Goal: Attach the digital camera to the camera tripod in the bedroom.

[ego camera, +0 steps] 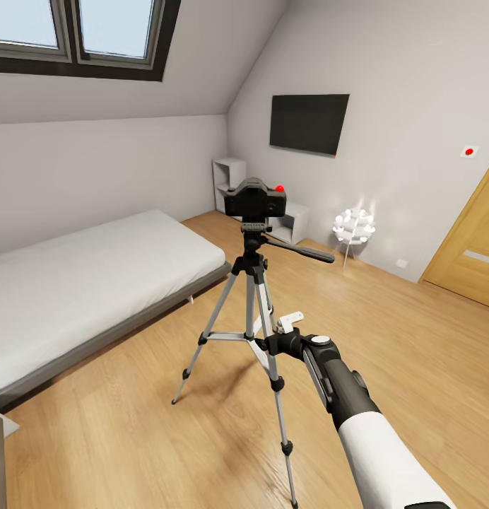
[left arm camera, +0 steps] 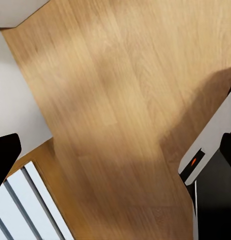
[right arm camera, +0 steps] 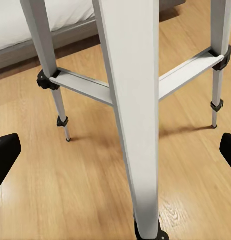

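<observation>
The black digital camera (ego camera: 256,199), with its red button on top, sits on the head of the camera tripod (ego camera: 253,297). The tripod stands on the bedroom's wood floor, its pan handle (ego camera: 304,251) sticking out to the right. My right gripper (ego camera: 274,338) is low beside the tripod's legs at brace height. In the right wrist view this gripper (right arm camera: 115,152) is open, its black fingertips (right arm camera: 5,156) wide apart on either side of a silver leg (right arm camera: 130,100) without touching it. My left gripper (left arm camera: 117,152) is open over bare floor, holding nothing.
A grey-framed white bed (ego camera: 82,283) lies left of the tripod. White cube shelves (ego camera: 234,180), a wall TV (ego camera: 308,123) and a small lit lamp (ego camera: 354,227) line the far wall. A wooden door (ego camera: 474,247) is at the right.
</observation>
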